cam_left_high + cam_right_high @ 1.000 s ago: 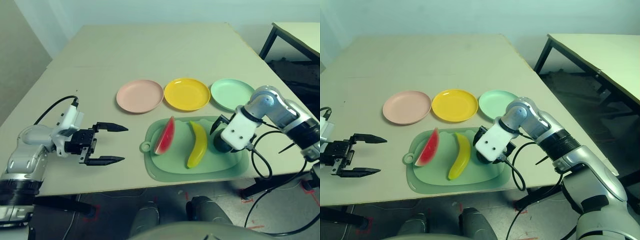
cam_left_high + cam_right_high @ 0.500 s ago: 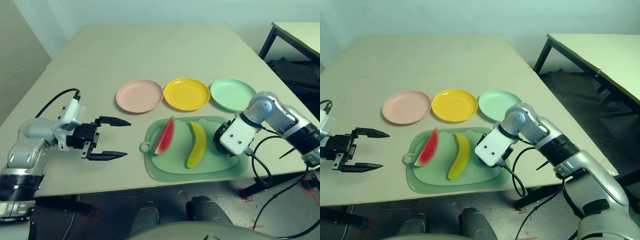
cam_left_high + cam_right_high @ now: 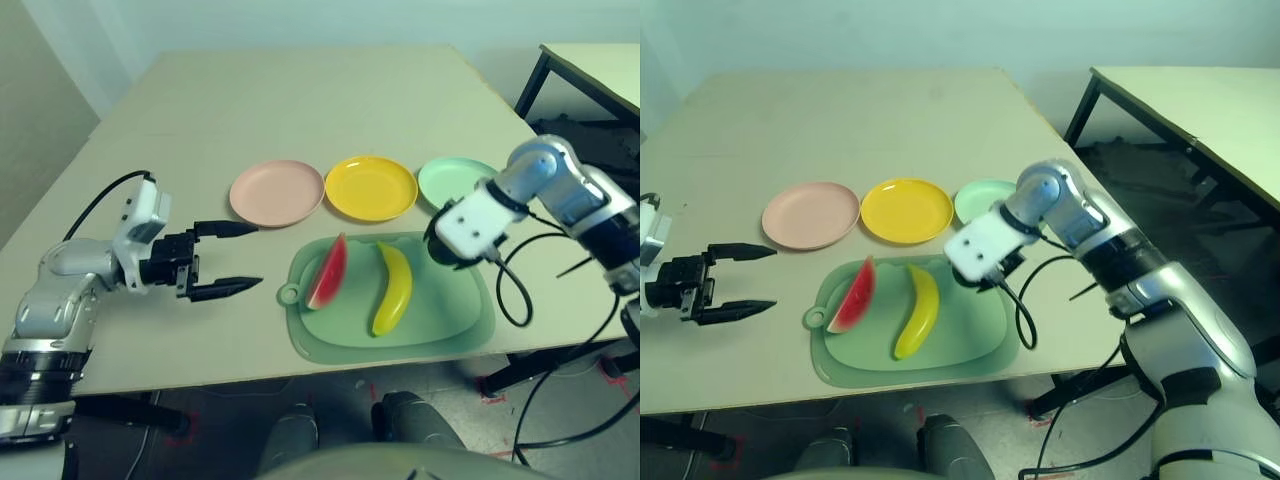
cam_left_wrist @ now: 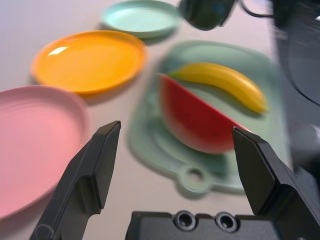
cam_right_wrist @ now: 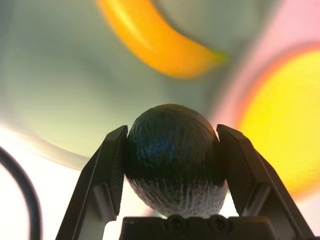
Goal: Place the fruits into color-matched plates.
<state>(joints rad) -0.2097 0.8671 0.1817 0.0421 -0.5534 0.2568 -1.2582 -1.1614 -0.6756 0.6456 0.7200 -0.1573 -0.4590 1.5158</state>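
My right gripper (image 5: 172,132) is shut on the small dark green avocado (image 5: 172,155) and holds it above the cutting board's far right corner, just in front of the mint green plate (image 3: 455,180). On the board lie the red watermelon wedge (image 3: 328,272) and, to its right, the yellow banana (image 3: 392,288). The pink plate (image 3: 277,192) and the yellow plate (image 3: 371,187) stand bare behind the board. My left gripper (image 3: 255,256) is open well above the table left of the board, pointing at the watermelon (image 4: 195,120), with nothing between its fingers.
The pale green cutting board (image 3: 440,325) with a ring tab lies near the table's front edge. Black cables loop from my right wrist over the table's right edge. A second table (image 3: 590,60) stands off to the right.
My right gripper has shut on the avocado and lifted it off the board toward the mint green plate. The left gripper has edged right, nearer the board.
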